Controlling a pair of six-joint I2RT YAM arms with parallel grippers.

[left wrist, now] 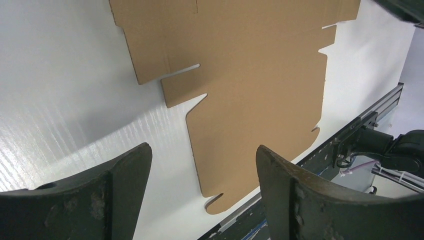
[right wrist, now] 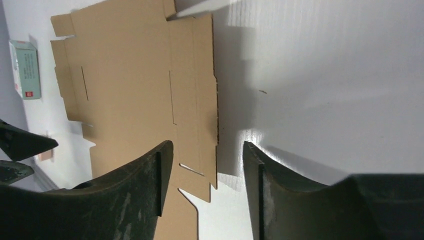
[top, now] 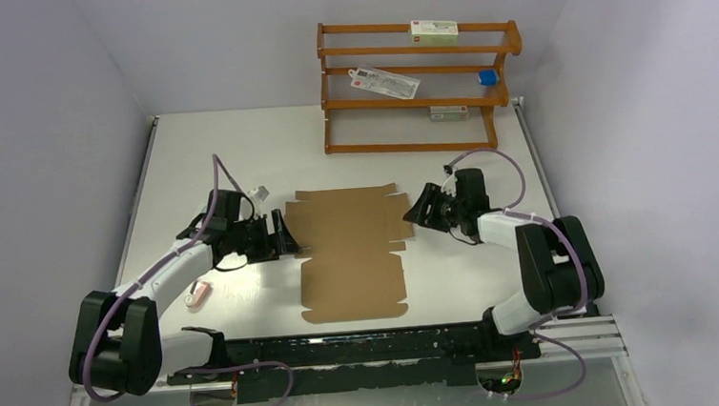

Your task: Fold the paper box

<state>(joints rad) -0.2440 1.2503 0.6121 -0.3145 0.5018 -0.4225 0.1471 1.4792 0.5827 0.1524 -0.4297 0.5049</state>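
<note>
Overhead: the unfolded paper box (top: 350, 251), a flat brown die-cut corrugated cardboard sheet, lies mid white table (top: 219, 155). Left gripper (top: 284, 235) sits at its left edge, right gripper (top: 418, 208) at its right edge. Orange wooden rack (top: 419, 84) stands behind. Left wrist: fingers spread wide, nothing held, sheet ahead. Right wrist: jaws apart, empty, sheet edge just ahead.

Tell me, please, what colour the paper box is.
The paper box is plain brown, clearest in top external view.

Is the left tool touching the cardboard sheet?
No. Left wrist view: the left tool overlaps the cardboard sheet, but it is raised clear of it.
</note>
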